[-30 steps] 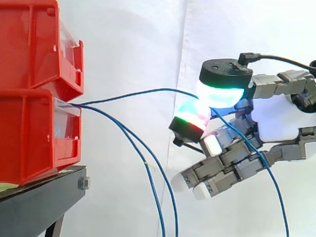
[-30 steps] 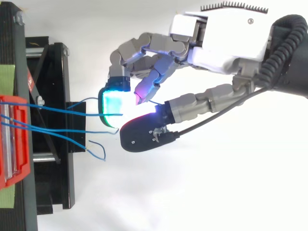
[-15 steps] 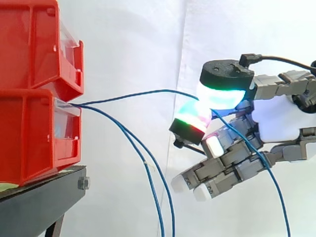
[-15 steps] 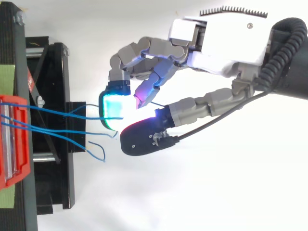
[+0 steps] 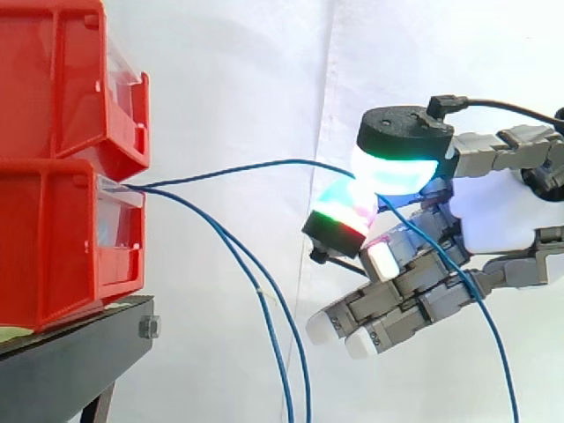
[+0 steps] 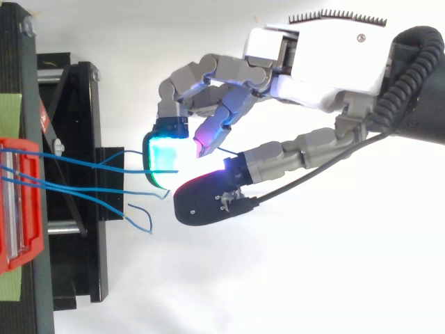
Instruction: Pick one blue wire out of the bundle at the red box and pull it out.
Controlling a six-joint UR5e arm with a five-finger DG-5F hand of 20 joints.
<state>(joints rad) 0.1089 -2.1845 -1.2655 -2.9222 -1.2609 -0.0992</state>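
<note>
1. Where its glowing thumb pad (image 5: 397, 167) meets one fingertip pad (image 5: 344, 211), the hand (image 5: 493, 216) pinches a blue wire (image 5: 264, 164); its other fingers curl loosely underneath and hold nothing
2. Ahead of the fingertips the pinched wire arches across to the front lip of the lower red bin (image 5: 53, 247); behind the pinch it drops past the palm and slants downward
3. Two loose blue wires (image 5: 264, 300) leave the same lip and hang between hand and bins, below the pinched one and apart from the fingers
4. Well beyond the fingertips, the upper red bin (image 5: 53, 79) sits stacked on the lower one, both on a black stand (image 5: 70, 370); each front carries a clear panel (image 5: 119, 220), any print there too small to tell
5. Seen from above, green tape (image 6: 10, 111) lies on the stand beside the bin
6. Between fingertips and bin lip the gap is open, crossed by the wires, with the white curtain (image 5: 229, 79) behind
</note>
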